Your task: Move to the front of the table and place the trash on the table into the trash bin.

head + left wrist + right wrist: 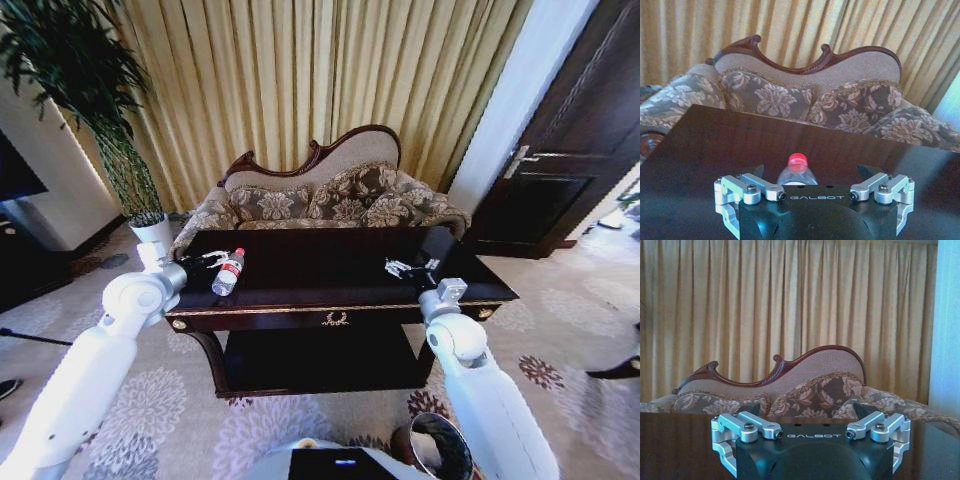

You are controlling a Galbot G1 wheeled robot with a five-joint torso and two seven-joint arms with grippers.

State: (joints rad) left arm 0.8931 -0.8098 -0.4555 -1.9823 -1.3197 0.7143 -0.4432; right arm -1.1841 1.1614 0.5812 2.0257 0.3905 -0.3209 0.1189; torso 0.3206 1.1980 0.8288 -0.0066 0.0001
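Left hand [810,172] gapes just behind the bottle [797,170] on the counter [715,145]; right hand [810,412] open, empty, facing the sofa [790,385].

Gold pleated curtains [300,80], carved patterned sofa [320,195], dark door [575,130], floral carpet [150,400]

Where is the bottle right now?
In the head view, the bottle lies on the table's left part, just ahead of the open left hand.
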